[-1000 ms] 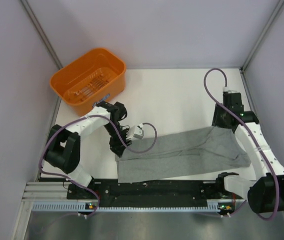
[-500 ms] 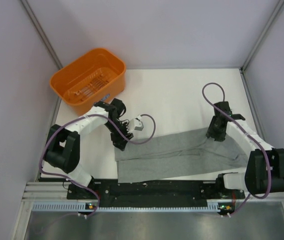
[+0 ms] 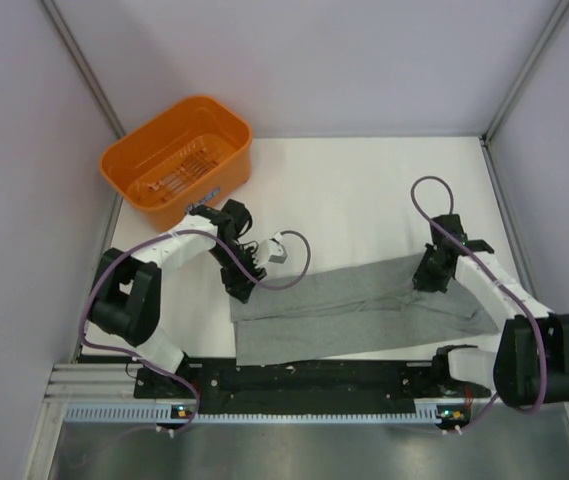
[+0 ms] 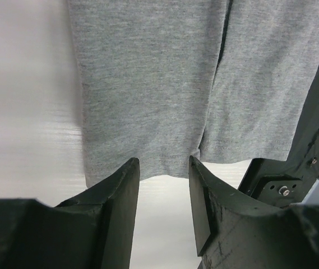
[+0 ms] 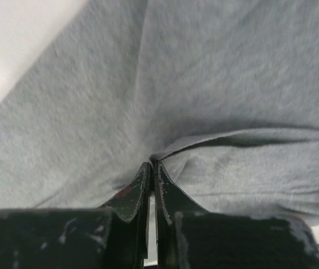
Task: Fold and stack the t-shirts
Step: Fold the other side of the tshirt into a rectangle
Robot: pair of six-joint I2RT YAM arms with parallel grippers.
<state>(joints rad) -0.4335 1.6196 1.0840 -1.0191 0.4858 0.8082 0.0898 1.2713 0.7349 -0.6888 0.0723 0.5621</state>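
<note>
The heather-grey t-shirt (image 3: pixel 354 310) lies folded into a long band across the near part of the white table (image 3: pixel 354 190). My left gripper (image 3: pixel 241 290) is open at the shirt's far left corner; in the left wrist view its jaws (image 4: pixel 163 168) stand apart just short of the shirt's hem (image 4: pixel 148 112), with bare table between them. My right gripper (image 3: pixel 426 280) is low over the shirt's right part. In the right wrist view it (image 5: pixel 152 165) is shut, pinching a fold of the grey fabric (image 5: pixel 215 73).
An orange plastic basket (image 3: pixel 177 160) stands at the far left of the table. The black base rail (image 3: pixel 304 378) runs along the near edge, and grey walls close in both sides.
My right gripper has come forward and down onto the shirt's right part. My left gripper has shifted slightly at the shirt's left corner. The shirt lies as before.
</note>
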